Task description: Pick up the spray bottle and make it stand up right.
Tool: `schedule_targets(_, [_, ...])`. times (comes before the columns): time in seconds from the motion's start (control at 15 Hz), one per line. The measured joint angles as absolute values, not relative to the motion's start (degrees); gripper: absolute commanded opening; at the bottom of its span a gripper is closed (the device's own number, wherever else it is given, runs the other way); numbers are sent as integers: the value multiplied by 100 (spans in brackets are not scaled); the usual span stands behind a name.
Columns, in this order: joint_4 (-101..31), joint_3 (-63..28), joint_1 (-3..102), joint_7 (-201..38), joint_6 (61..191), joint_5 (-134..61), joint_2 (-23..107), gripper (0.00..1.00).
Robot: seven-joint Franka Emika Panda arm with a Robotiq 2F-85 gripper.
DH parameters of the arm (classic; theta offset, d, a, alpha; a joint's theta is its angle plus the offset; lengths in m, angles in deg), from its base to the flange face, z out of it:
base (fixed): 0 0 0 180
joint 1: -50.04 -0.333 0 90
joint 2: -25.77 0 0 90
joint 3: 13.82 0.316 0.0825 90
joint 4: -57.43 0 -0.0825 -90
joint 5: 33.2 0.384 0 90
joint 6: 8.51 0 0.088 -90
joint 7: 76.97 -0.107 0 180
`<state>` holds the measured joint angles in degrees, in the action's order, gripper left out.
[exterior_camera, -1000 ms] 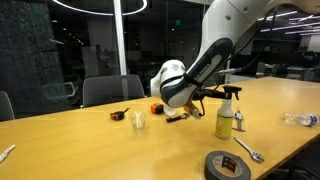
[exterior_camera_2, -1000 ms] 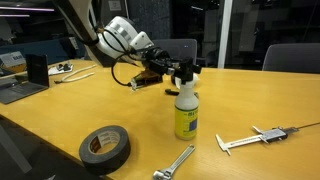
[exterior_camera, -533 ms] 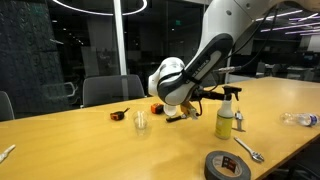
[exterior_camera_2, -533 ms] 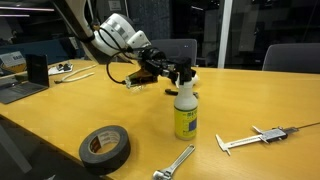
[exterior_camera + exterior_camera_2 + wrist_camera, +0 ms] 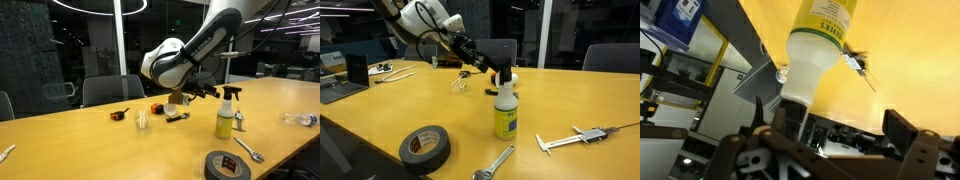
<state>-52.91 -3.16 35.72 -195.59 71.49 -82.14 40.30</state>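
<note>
The spray bottle (image 5: pixel 226 120) stands upright on the wooden table (image 5: pixel 90 145), with a yellow-green body, a white neck and a dark-looking head; it also shows in an exterior view (image 5: pixel 505 115). My gripper (image 5: pixel 203 92) hangs beside the bottle's head, at about its height, also in an exterior view (image 5: pixel 483 68). In the wrist view the bottle (image 5: pixel 823 25) reaches in from the top toward the gripper (image 5: pixel 835 125). Its jaws are wide apart and the bottle's head sits close to one finger (image 5: pixel 767 108), not clasped.
A black tape roll (image 5: pixel 228 165) (image 5: pixel 425 146) lies near the table's front edge, with a wrench (image 5: pixel 495 162) and a caliper (image 5: pixel 575 137) beside it. A clear water bottle (image 5: pixel 300 119) lies at one end. A small cup (image 5: pixel 141 121) and small items (image 5: pixel 120 114) sit further back.
The gripper has moved a little sideways and turned, at about the same height, and stays beside the bottle's head. The bottle has not moved.
</note>
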Motion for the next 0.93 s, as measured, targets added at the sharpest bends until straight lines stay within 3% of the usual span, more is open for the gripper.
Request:
schedule_targets(0.6, [-5145,-201,3569,-16847,7572,-7251,1646,100])
schedule_targets(0.93, [-5935,-186,3481,-15710,7817,-6192,-95,100])
